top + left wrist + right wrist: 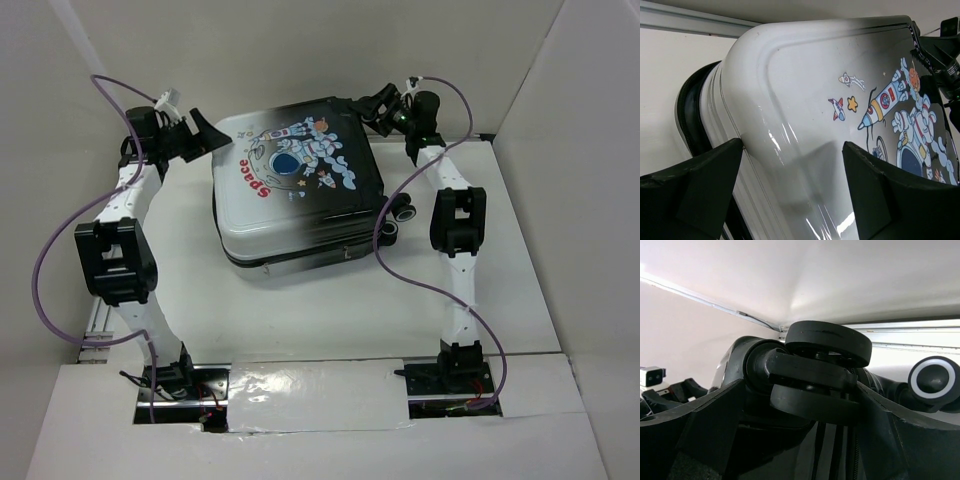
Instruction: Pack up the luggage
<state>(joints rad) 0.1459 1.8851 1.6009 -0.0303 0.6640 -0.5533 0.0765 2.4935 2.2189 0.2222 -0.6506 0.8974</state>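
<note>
Item 1, the luggage point(295, 190): small hard-shell suitcase, shell shut, lying flat on the table point(300, 320) with the printed side up, in the upper middle of the top view. Its wheels were at the right edge, so I judged the long axis to run left to right across the frame, wheel end to the right. No clothes were in sight. Whether the zip was done up I could not tell.

Item 2, my left gripper point(212, 138): at the case's upper-left corner, jaws spread nearly full, holding nothing. In the left wrist view the white rounded corner of the shell filled the gap between the jaws. Touching or just short of it, I could not tell.

Item 3, my right gripper point(378, 103): at the upper-right corner, jaws likewise wide, holding nothing. In the right wrist view a black caster wheel point(829, 342) sat between the jaws. A second wheel point(932, 379), white-ringed, lay at the right of the frame.

Item 4, the relation that mattered: the case lay between the two grippers, in the upper middle of the top view, with one gripper at each far corner and neither plainly nearer. I judged packing not begun. The lid had to come up first, and that lift would turn on which long side carried the hinge, which I could not see
</note>
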